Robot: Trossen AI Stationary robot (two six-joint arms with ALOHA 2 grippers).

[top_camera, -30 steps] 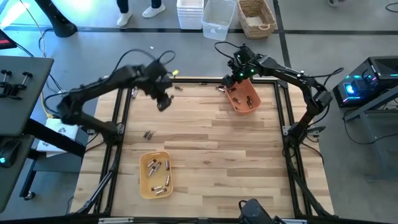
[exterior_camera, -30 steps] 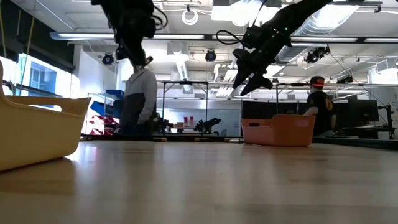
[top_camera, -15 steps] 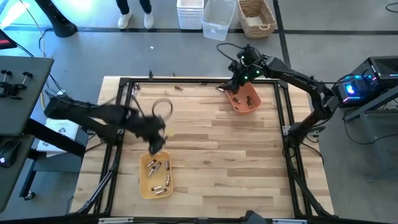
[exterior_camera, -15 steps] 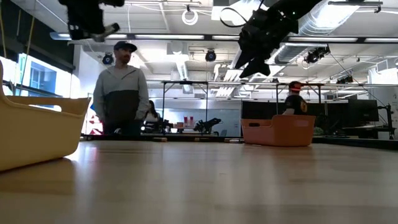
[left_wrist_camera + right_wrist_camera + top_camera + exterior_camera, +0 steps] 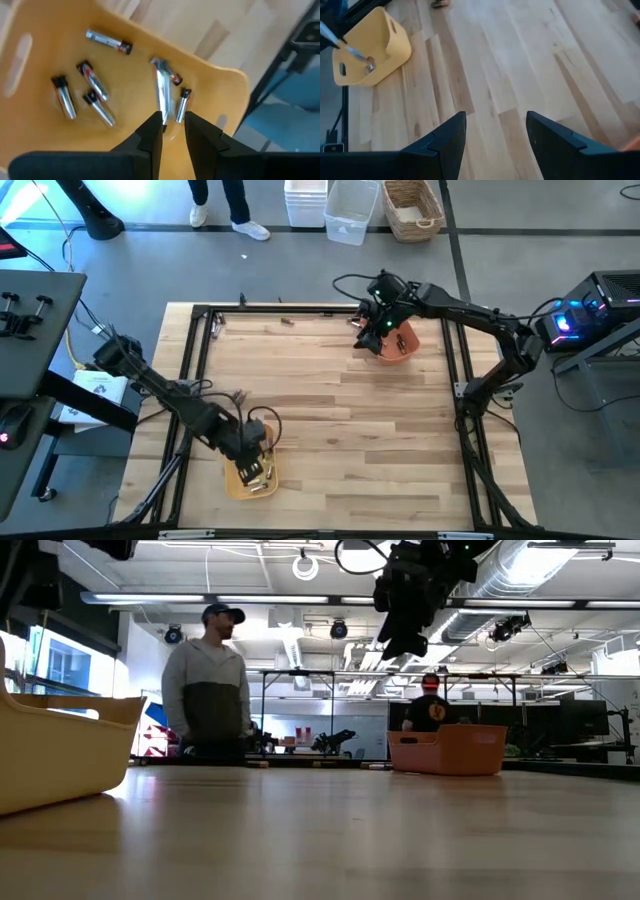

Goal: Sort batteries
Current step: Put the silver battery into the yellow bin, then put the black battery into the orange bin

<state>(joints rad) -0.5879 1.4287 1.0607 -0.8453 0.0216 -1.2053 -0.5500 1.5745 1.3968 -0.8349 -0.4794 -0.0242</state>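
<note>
The left gripper (image 5: 173,125), jaws narrowly parted around a silvery battery (image 5: 162,97), hangs over the yellow tray (image 5: 232,477) mid-drop, so next comes release, while the right gripper (image 5: 495,132) moves slowly, half open, beside the orange tray (image 5: 402,348).

No legible text, label, brand, number or sign in any view. Batteries (image 5: 106,42) in the yellow tray (image 5: 220,82) carry red and dark bands, but no lettering can be made out. A paper sheet (image 5: 98,384) beside the worktop's left edge bears a dark mark, too small to read. The back of a person's dark shirt (image 5: 432,711) has an orange emblem, unreadable.
</note>
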